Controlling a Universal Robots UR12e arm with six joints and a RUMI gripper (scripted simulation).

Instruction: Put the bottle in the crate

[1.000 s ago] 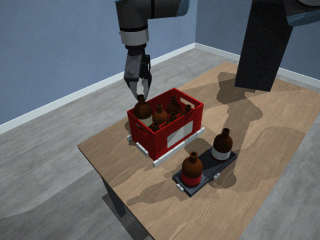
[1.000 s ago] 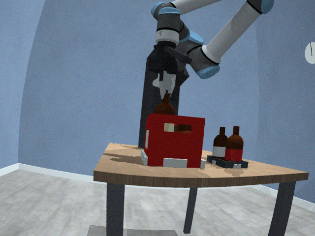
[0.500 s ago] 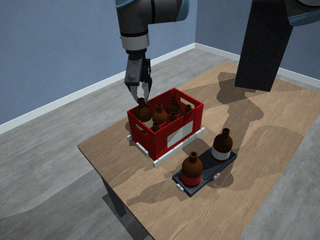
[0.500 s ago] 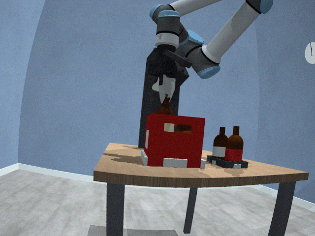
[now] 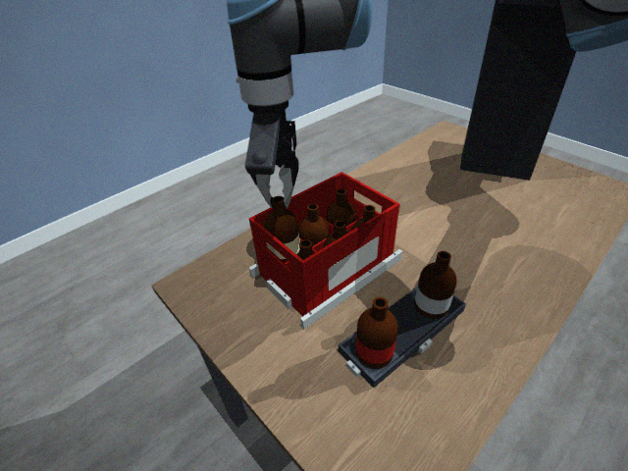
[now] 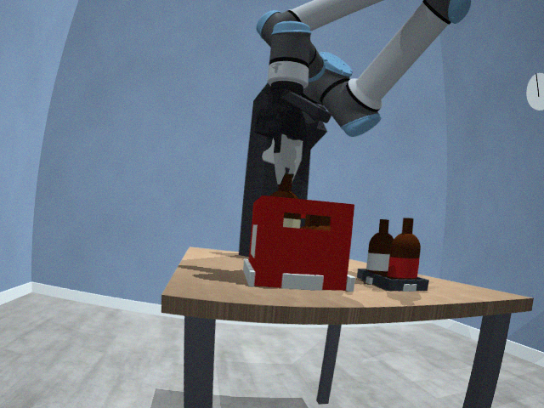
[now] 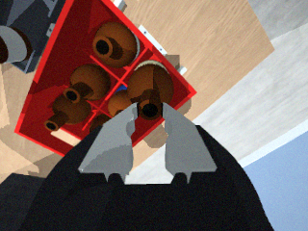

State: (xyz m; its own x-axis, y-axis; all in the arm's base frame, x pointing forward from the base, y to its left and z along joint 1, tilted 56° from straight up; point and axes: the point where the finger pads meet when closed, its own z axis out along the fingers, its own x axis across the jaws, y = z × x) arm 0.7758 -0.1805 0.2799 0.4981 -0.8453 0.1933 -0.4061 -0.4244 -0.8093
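Note:
A red crate (image 5: 328, 246) stands on the wooden table and holds several brown bottles. My gripper (image 5: 277, 196) is shut on the neck of a brown bottle with a cream label (image 5: 280, 224), which stands upright partly down in the crate's near left corner slot. In the wrist view the fingers clamp the bottle's mouth (image 7: 150, 110) over that corner. In the exterior view the gripper (image 6: 286, 173) holds the bottle's neck (image 6: 286, 185) just above the crate's rim (image 6: 303, 241). A dark tray (image 5: 402, 332) holds a red-label bottle (image 5: 376, 332) and a white-label bottle (image 5: 436, 285).
The crate sits between white stop blocks (image 5: 349, 291). The robot's dark pedestal (image 5: 517, 85) stands at the table's back right. The tray with its two bottles stands to the right of the crate in the exterior view (image 6: 393, 279). The table's near edge lies close to the crate's left corner.

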